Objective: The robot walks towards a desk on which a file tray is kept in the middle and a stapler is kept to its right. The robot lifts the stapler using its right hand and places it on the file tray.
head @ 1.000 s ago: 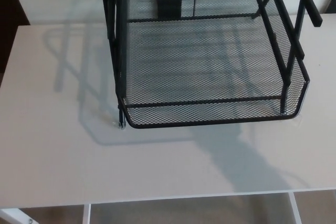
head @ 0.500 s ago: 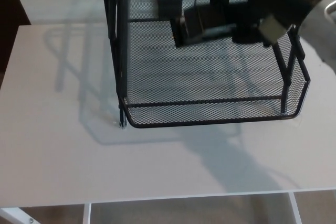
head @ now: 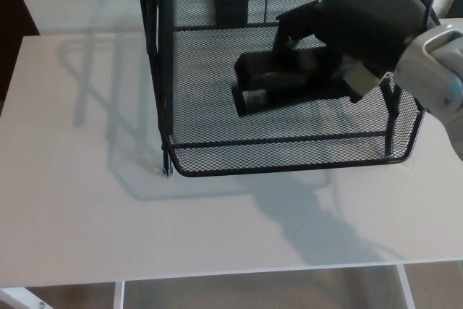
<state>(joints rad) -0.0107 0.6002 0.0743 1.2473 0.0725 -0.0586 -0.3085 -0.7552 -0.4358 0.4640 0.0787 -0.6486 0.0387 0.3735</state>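
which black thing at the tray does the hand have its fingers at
The long stapler in the tray, which the right hand has its fingers at; the small black block at the back stands apart.

Probably an office or study: a black mesh file tray [head: 289, 154] stands on a plain white desk [head: 87, 200], a stapler [head: 275, 85] in it.

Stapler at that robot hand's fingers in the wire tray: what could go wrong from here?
1. The right robot hand has its fingers at the stapler over the mesh of the file tray; I cannot tell if the stapler touches the mesh or is still gripped, so letting go or moving off might drop or tip it.
2. The hand sits close to the tray's right posts; pulling out could snag and drag the tray.
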